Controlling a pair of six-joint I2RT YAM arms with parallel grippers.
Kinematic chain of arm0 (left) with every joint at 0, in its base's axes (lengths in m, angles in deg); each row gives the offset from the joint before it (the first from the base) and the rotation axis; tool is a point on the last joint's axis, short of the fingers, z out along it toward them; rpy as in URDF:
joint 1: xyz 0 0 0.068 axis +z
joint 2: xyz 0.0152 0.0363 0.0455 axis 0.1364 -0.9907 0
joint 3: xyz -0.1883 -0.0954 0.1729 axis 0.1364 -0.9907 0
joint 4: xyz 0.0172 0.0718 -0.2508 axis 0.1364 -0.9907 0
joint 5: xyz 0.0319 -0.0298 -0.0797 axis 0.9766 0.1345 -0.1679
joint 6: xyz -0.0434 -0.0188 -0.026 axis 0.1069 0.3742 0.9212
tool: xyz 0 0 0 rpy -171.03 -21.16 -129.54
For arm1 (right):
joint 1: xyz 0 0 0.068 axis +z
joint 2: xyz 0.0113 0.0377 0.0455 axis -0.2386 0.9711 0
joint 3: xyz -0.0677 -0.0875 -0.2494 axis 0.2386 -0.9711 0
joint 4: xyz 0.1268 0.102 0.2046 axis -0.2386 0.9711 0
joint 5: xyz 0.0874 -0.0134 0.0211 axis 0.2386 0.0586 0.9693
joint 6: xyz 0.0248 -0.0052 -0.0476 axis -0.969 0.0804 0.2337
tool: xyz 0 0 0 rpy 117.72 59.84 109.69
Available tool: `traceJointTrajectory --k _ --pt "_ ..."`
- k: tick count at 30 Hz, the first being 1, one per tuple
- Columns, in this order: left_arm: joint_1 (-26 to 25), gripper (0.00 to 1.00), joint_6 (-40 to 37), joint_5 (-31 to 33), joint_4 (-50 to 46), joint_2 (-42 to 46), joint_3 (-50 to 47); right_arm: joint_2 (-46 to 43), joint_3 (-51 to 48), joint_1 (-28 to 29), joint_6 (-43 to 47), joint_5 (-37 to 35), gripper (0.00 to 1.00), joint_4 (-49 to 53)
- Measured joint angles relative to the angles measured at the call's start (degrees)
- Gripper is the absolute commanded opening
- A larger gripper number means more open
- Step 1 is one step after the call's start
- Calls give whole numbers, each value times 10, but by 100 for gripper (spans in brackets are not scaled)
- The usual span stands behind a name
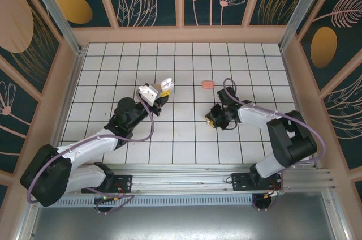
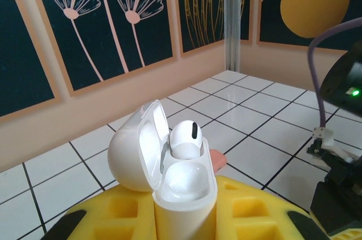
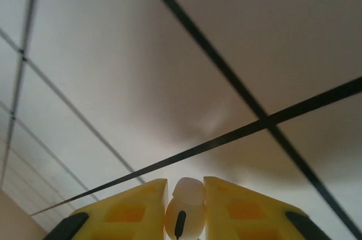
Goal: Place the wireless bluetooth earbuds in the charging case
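Over on the left, the left gripper (image 1: 160,89) is raised above the white tiled floor (image 1: 186,59), left of centre. Its yellow fingers (image 2: 127,214) are clamped on the lower body of a white charging case (image 2: 186,186). The case stands upright between the pads, and in the left wrist view its lid (image 2: 136,149) is swung open to the left. One white earbud (image 2: 185,137) sits in the socket further from the camera, its rounded head and black vent poking above the rim.

Further right, a small salmon-pink piece (image 1: 208,84) lies flat on the tiles. It is between the two grippers and further from the arm bases than either. From the left wrist it peeks out just behind the case (image 2: 219,161). It is a rounded rectangular block, not an earbud.

On the right, the right gripper (image 1: 213,119) hangs low over the floor, right of centre and well apart from the case. Its yellow fingers (image 3: 133,213) are pressed together on a second white earbud (image 3: 185,209), pinched upright between the pads with a dark slot facing the wrist camera. Beyond it a black grout line (image 3: 237,132) crosses the tiles, with a soft shadow on them.
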Motion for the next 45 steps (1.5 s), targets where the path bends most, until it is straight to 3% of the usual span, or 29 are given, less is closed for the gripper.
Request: traceJointTrajectory --k 8,16,23,28,35,45 --pt "0 0 0 0 -1 8 -7 54 57 -10 28 31 43 42" --pt "0 0 -6 0 -13 25 -8 37 89 -36 99 33 46 75" --pt "0 0 -7 0 -24 29 -8 14 194 -66 318 9 33 135" --pt "0 0 -6 0 -26 29 -8 15 193 -59 417 -15 18 153" --pt "0 0 -4 0 -37 29 -8 15 126 -55 461 -62 12 159" --pt "0 0 0 0 -56 32 -7 23 37 -7 454 -37 9 95"
